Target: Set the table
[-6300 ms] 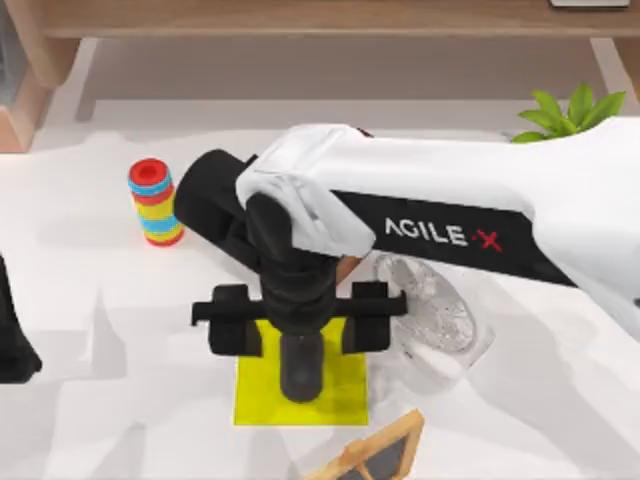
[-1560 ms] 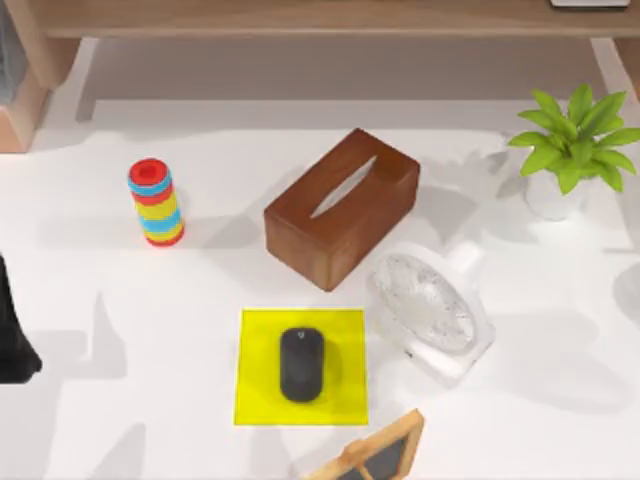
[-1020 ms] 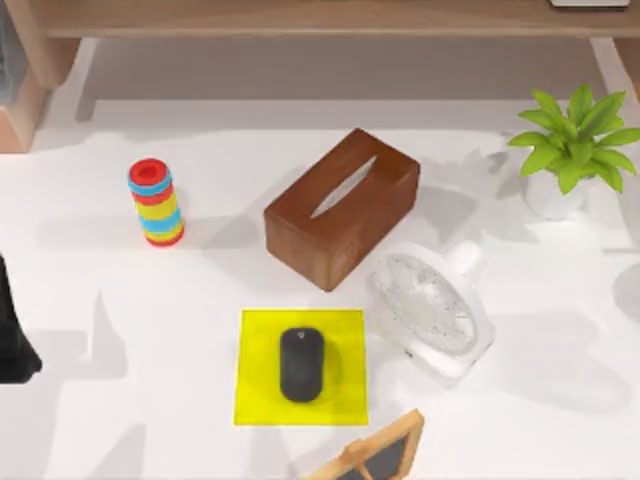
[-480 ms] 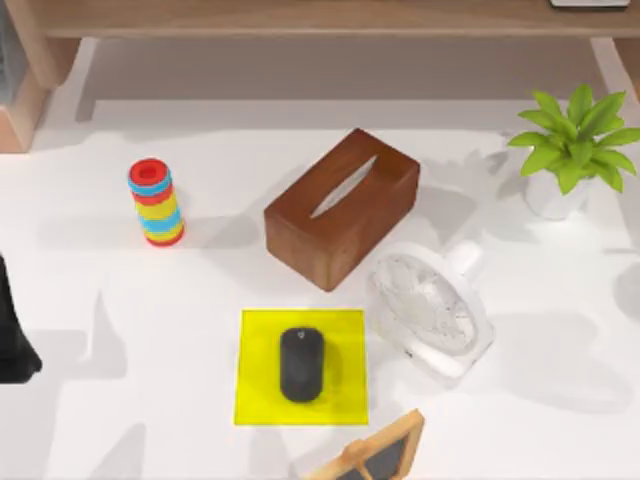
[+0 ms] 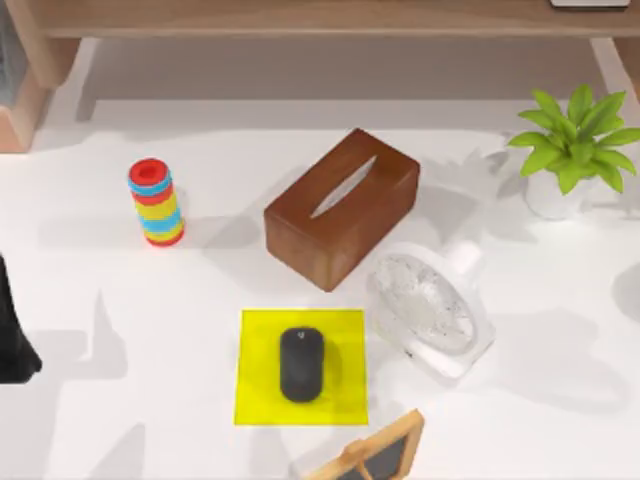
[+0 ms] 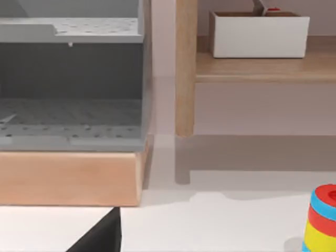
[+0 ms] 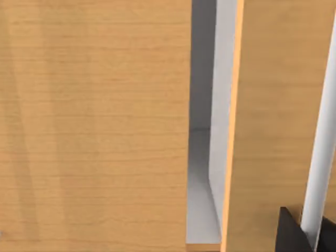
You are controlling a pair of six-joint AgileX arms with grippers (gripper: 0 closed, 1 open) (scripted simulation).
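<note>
The broad, smooth white tabletop [image 5: 120, 330] spans the top view from side to side, with a light-brown wooden shelf unit [image 5: 300, 18] running along its far edge. The left arm [image 5: 12, 330] sits parked at the tabletop's left edge, a dark shape; whether its jaws are apart or together I cannot tell. The right wrist view looks close onto light wooden panels [image 7: 94, 126] — of the right arm's jaws nothing can be told.

Near the middle stands a dark-brown wooden tissue box [image 5: 342, 207] with a slot in its top, set at an angle. Just beside it, toward the near right, lies a white round desk fan [image 5: 430, 312] with its grille facing up. At the far right is a green leafy plant in a white pot [image 5: 572, 140]. In front of the box lies a flat yellow square mat [image 5: 302, 380], and a black computer mouse [image 5: 301, 364] rests on it, about centred. Well apart on the left stands an upright stack of red, blue and yellow rings [image 5: 154, 202]; its side also shows in the left wrist view [image 6: 321, 220]. A small wood-framed slate board [image 5: 375, 455] pokes in at the near edge, just beside the mat's corner.
</note>
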